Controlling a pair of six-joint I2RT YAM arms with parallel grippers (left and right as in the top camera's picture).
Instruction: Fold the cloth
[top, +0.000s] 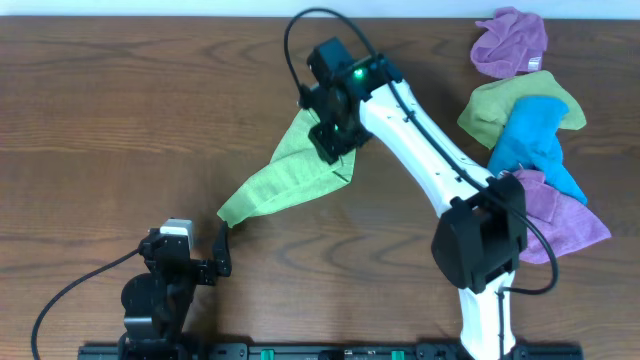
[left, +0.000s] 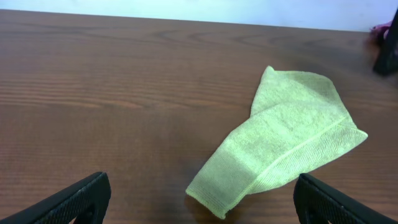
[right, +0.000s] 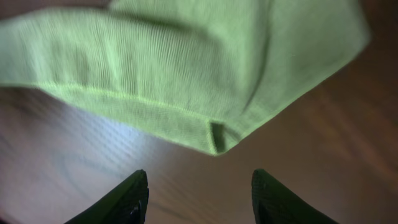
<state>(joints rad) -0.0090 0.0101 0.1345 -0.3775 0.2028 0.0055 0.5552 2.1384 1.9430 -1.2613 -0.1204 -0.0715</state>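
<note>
The lime-green cloth (top: 285, 180) lies folded over into a long band running diagonally across the middle of the wooden table. My right gripper (top: 335, 148) hovers over its upper right end. In the right wrist view this gripper (right: 199, 180) stands open with only bare table between its fingers, and the cloth (right: 186, 68) has a folded corner just ahead of them. My left gripper (top: 195, 250) sits near the front edge, below the cloth's lower left tip. It is wide open (left: 202, 183), and the cloth (left: 292, 137) lies ahead of it, untouched.
A heap of other rags lies at the right: a purple one (top: 510, 40), an olive-green one (top: 500, 105), a blue one (top: 535, 140) and another purple one (top: 565, 220). The right arm's white link (top: 430, 150) crosses above the table between the heap and the cloth.
</note>
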